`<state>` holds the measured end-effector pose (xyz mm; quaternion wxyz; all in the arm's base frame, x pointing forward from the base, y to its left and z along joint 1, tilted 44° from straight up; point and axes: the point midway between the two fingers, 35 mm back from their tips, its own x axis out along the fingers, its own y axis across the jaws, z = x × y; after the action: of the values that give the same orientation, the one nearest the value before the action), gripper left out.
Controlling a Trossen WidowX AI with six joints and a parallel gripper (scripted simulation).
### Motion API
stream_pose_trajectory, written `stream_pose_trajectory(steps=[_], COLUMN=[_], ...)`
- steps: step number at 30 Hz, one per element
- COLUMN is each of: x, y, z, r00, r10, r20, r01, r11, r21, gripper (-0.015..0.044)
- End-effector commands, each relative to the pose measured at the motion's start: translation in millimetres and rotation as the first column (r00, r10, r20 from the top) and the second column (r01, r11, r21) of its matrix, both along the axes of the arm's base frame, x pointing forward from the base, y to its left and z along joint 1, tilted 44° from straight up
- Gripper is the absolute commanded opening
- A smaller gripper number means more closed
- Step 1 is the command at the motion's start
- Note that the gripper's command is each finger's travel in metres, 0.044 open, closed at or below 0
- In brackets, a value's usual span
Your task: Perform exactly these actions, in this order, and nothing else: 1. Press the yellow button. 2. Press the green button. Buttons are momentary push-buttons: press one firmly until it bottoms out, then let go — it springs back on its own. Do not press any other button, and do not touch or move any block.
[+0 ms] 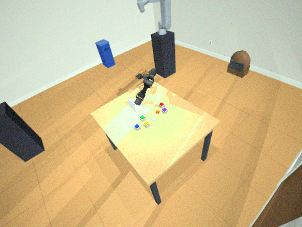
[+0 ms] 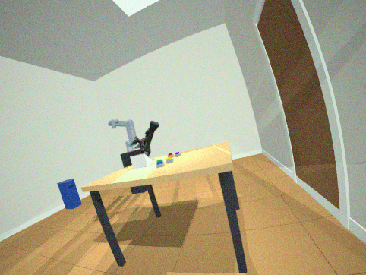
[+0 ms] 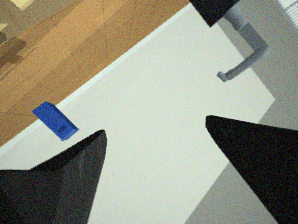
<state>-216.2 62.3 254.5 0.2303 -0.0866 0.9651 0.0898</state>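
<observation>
1. Gripper (image 3: 156, 132) spread wide, grasping nothing; both dark fingers seen in the wrist view with the pale wall, floor, blue bin and grey arm beyond them.
2. Arm (image 1: 145, 86) folded up at the far edge of the table (image 1: 175, 150), above its white base (image 1: 135, 105), well apart from every button.
3. Yellow button (image 1: 146, 124) on the table top, in the near row, just beside the blue button (image 1: 136, 126).
4. Green button (image 1: 142, 118) just behind those two, nearer the white base.
5. Red button (image 1: 161, 105) and purple button (image 1: 165, 110) together at the right of the group, apart from the yellow and green ones.
6. Small orange block (image 1: 157, 111) and small white block (image 1: 153, 118) between the two button groups, touching neither.
7. All buttons upright and unpressed as far as visible.
8. Blue bin (image 3: 55, 121) against the wall, off the table, on the wooden floor.
</observation>
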Motion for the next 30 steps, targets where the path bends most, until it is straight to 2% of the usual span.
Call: stream_pose_trajectory(steps=[1, 7, 14, 22, 30], x=[0, 13, 64, 163, 288], y=[1, 52, 135, 202, 219], z=[0, 1, 1, -2, -8], r00=[1.000, 0.992, 0.938, 0.805, 0.596], r10=[-0.003, -0.127, -0.341, -0.563, -0.726], r20=[0.000, 0.012, 0.069, 0.186, 0.343], r01=[0.003, 0.123, 0.280, 0.319, 0.226], r11=[1.000, 0.979, 0.858, 0.675, 0.561], r21=[0.003, 0.165, 0.431, 0.665, 0.796], gripper=[0.0400, 0.0400, 0.0400, 0.0400, 0.0400])
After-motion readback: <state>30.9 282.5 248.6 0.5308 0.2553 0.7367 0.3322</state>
